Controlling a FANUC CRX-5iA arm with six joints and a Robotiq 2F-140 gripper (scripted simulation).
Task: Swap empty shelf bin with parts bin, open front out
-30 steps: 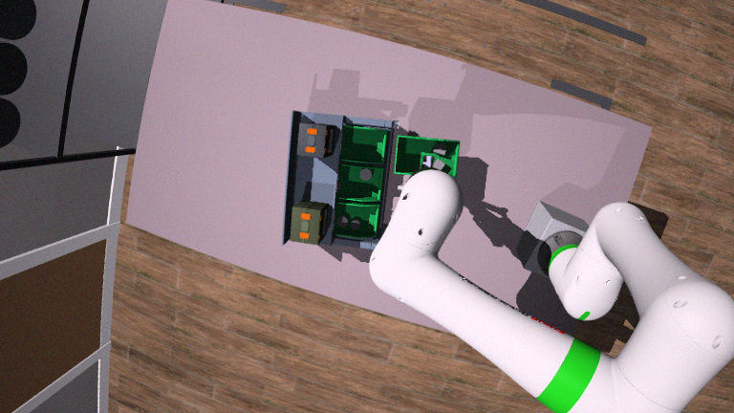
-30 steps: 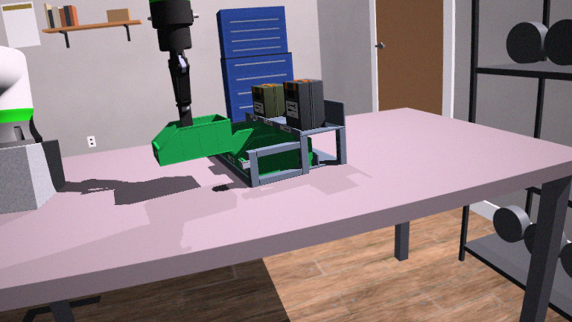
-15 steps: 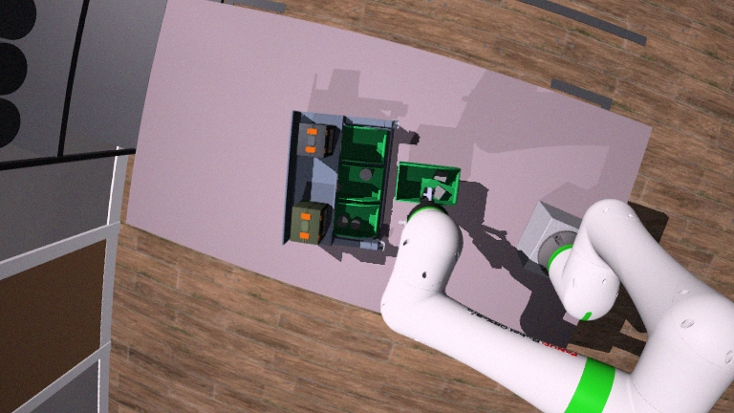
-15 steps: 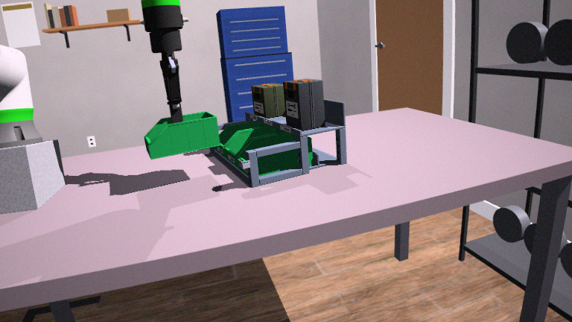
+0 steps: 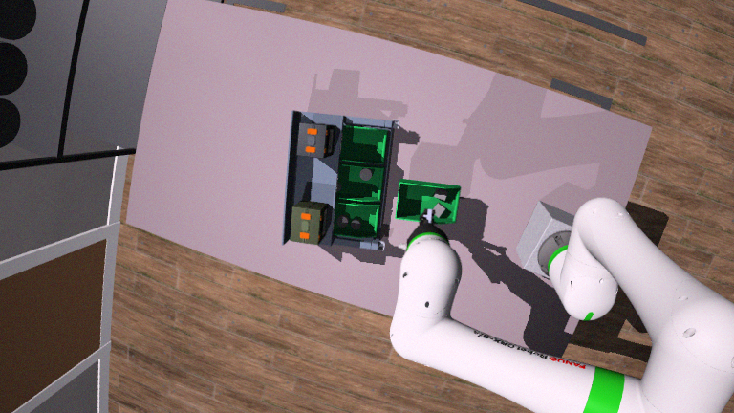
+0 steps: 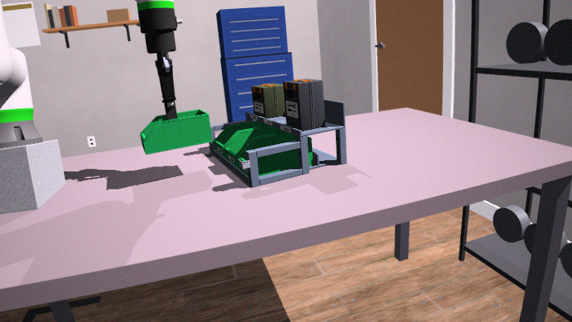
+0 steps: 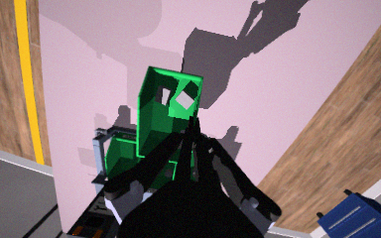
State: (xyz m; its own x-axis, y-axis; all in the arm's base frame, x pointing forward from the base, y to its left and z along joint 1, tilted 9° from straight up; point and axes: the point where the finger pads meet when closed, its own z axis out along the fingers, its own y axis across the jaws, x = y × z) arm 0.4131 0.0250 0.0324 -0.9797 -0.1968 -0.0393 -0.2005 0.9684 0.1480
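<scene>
My gripper (image 5: 428, 217) is shut on the side wall of a green open bin (image 5: 427, 202) that holds pale grey parts (image 5: 439, 204). The bin hangs slightly tilted above the table, just in front of the grey shelf (image 5: 337, 178), and casts a shadow below it in the side view (image 6: 176, 130). It also shows in the wrist view (image 7: 169, 111) under the closed fingers (image 7: 190, 124). The shelf's lower level holds three green bins. The far one (image 5: 365, 141) looks empty, the middle one (image 5: 361, 174) has one round part, and the near one (image 5: 354, 220) has two.
A dark grey box (image 5: 313, 140) (image 6: 295, 126) and an olive box (image 5: 306, 222) stand on the shelf's low top board. My grey base block (image 6: 27, 175) stands at the table's end. A blue cabinet (image 6: 255, 57) is behind the table.
</scene>
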